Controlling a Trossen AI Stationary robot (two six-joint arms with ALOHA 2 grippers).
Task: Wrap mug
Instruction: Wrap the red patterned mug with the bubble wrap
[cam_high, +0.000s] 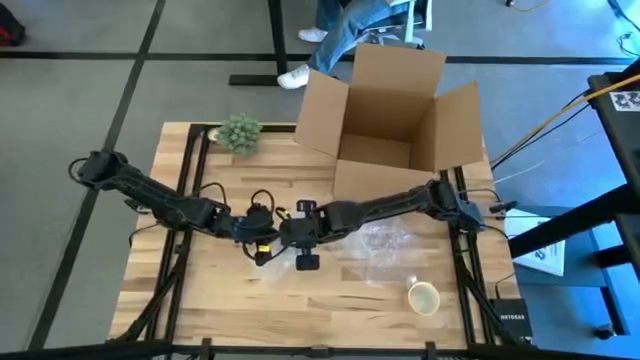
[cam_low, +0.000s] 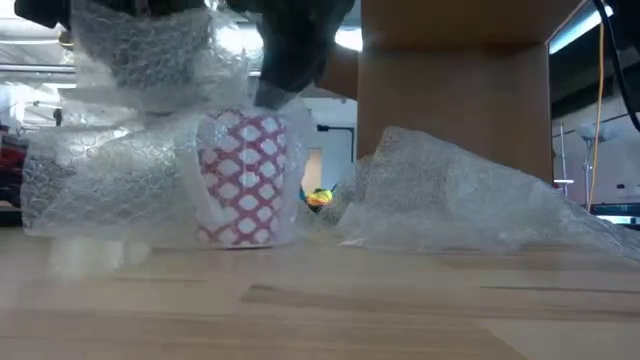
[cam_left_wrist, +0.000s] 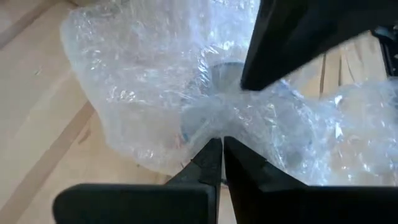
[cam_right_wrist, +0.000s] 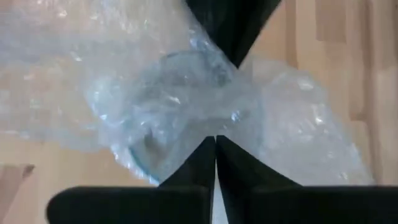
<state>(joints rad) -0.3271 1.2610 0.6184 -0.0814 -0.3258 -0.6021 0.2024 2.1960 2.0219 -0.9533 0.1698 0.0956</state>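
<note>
We take the open cardboard box (cam_high: 392, 110) at the table's far edge as our landmark. The mug (cam_low: 245, 178), white with a red lattice pattern, stands upright on the wooden table (cam_high: 330, 300), on the near side of the box and off toward its left corner. Bubble wrap (cam_low: 110, 170) is bunched around it and drawn up over its mouth.

Both grippers meet directly above the mug. Our left gripper (cam_left_wrist: 221, 144) has its fingers pressed together, pinching a gathered fold of the bubble wrap. Our right gripper (cam_right_wrist: 215, 140) also has its fingers pressed together on the wrap over the mug's rim.

A second loose heap of bubble wrap (cam_high: 385, 245) lies in front of the box. A second mug sits nearer still, toward the table's front right. A small green plant (cam_high: 239, 133) stands just beside the box's left flap.
</note>
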